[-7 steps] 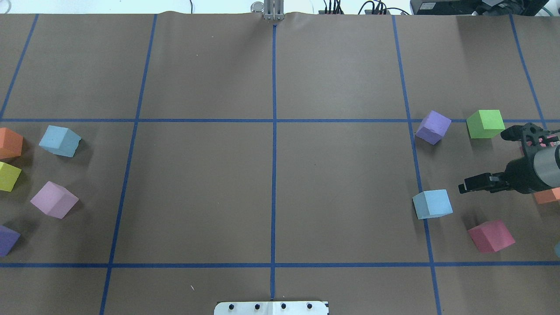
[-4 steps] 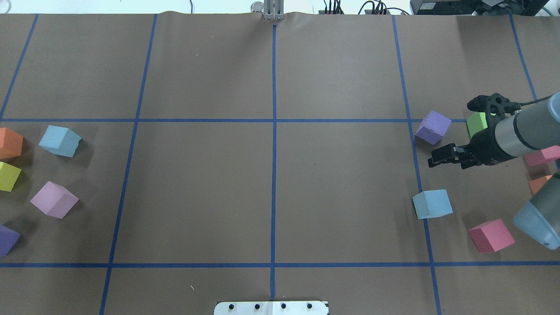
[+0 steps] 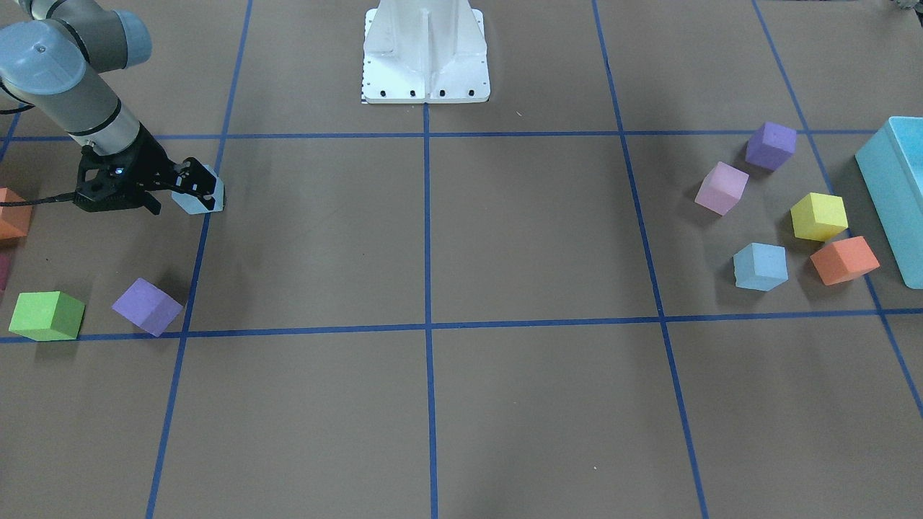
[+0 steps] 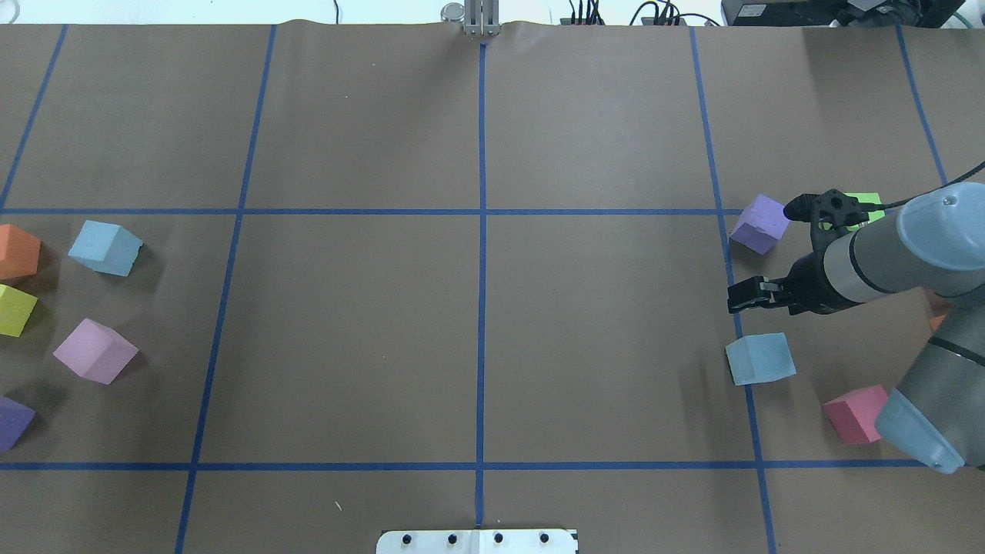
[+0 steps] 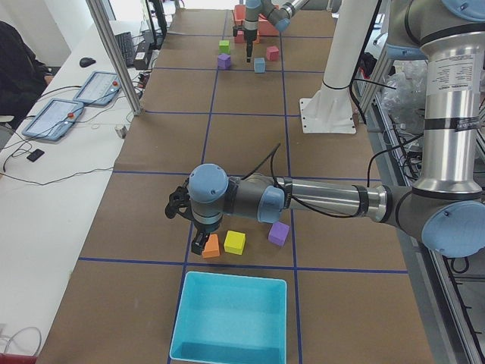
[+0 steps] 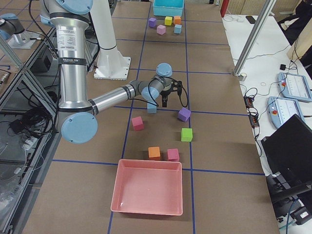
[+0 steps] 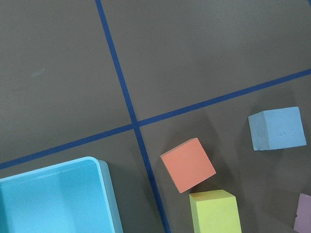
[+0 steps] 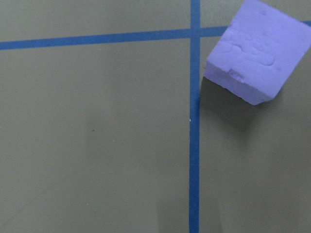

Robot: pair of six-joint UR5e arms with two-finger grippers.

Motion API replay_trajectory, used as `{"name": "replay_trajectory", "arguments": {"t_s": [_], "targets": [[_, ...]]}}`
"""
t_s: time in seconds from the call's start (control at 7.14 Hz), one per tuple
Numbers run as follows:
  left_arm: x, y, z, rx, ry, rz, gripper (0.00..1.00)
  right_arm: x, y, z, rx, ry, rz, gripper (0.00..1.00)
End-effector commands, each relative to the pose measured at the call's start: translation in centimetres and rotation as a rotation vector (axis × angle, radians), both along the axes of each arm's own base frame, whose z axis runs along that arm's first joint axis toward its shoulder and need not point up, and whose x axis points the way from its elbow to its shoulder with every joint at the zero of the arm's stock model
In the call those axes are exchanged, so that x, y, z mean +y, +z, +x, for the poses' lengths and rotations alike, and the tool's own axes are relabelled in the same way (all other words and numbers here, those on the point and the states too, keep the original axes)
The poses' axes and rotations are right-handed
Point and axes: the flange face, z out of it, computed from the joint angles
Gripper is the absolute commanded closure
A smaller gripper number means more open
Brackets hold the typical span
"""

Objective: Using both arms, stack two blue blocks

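A: Front view, where's the R arm?
B: In at view's left. R fingers overlap the R blue block, partly hiding it. Spread or pressed together, can't tell. L blue block sits well apart across the tabletop, near an orange cube and the turquoise bin.
A: Overhead?
B: R fingers show apart from the R blue block, between it and a purple cube. Block's edge lies on a tape line. L blue block is far left.
A: Side views?
B: Left side: L fingers raised, seen just beside the orange cube; state can't tell. Right side: R fingers point down, near the R blue block.
A: Wrist cams?
B: L cam: L blue block, orange cube, yellow cube, bin corner. R cam: purple cube by a tape crossing.
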Motion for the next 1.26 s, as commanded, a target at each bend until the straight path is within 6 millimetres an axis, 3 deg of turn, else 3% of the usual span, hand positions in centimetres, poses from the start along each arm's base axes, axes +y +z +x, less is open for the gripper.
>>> {"name": "replay_trajectory", "arguments": {"t_s": [0.0, 0.56, 1.12], "targets": [[0.0, 0.0, 0.0, 0.0, 0.0, 0.001, 0.02, 2.3, 1.0, 0.3, 0.032, -0.011, 0.007, 0.0], [0.0, 0.0, 0.0, 0.0, 0.0, 0.001, 0.02, 5.1, 0.7, -3.0, 0.049, -0.017, 0.001, 0.0], [0.0, 0.1, 0.0, 0.0, 0.0, -0.002, 0.02, 5.8, 1.3, -3.7, 0.071, -0.019, 0.014, 0.0]]}}
